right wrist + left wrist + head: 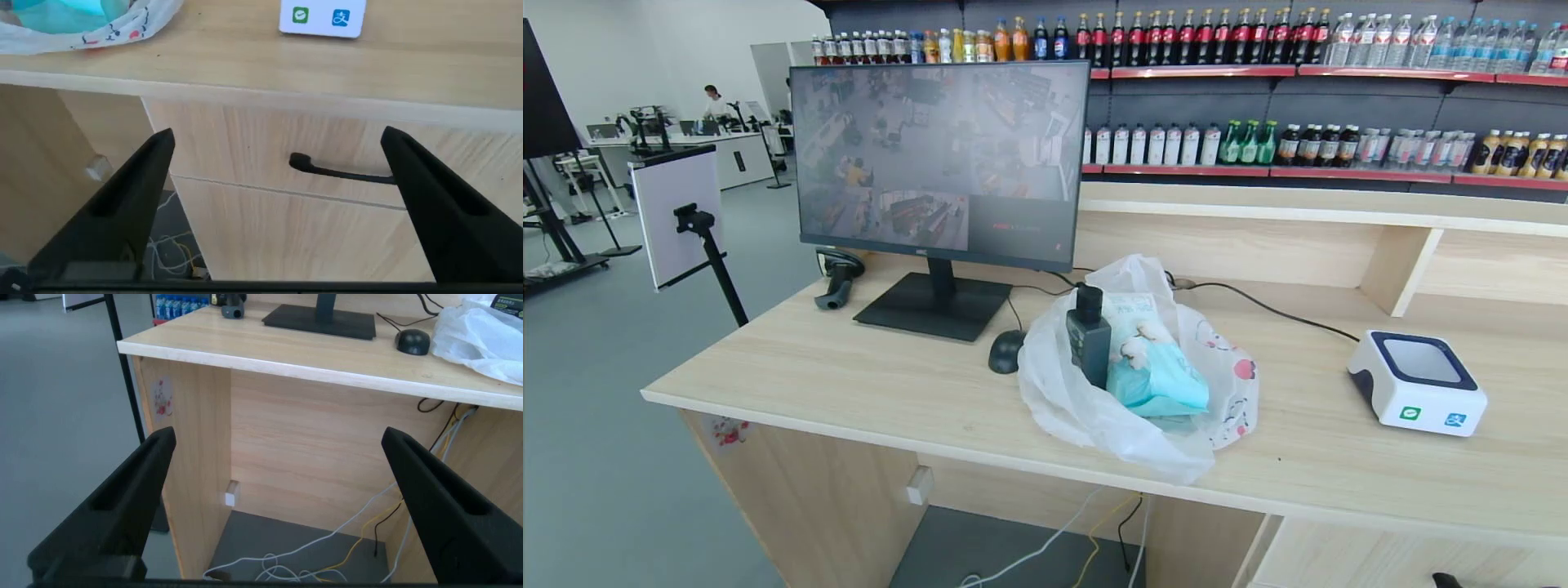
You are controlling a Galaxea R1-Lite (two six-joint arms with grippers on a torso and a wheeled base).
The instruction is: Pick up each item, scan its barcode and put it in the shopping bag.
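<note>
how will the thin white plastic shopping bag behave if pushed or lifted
The thin white plastic shopping bag looks floppy: its crumpled walls would likely fold, not slide. The tall dark bottle standing inside may tip. The teal soft pack probably adds little weight.

A light wooden desk (866,384) has a raised ledge along its back edge. Toward the back left stands a monitor (939,163) on a flat black foot. A black handheld scanner (837,282) sits just beside that foot, nearer the left edge. A dark mouse (1005,351) lies mid-desk, right beside a white shopping bag (1094,408) slumped near the front edge. Well apart, toward the right, rests a white scanner box (1417,380), with a black cable (1258,304) running across the desk behind the bag toward it.
</note>
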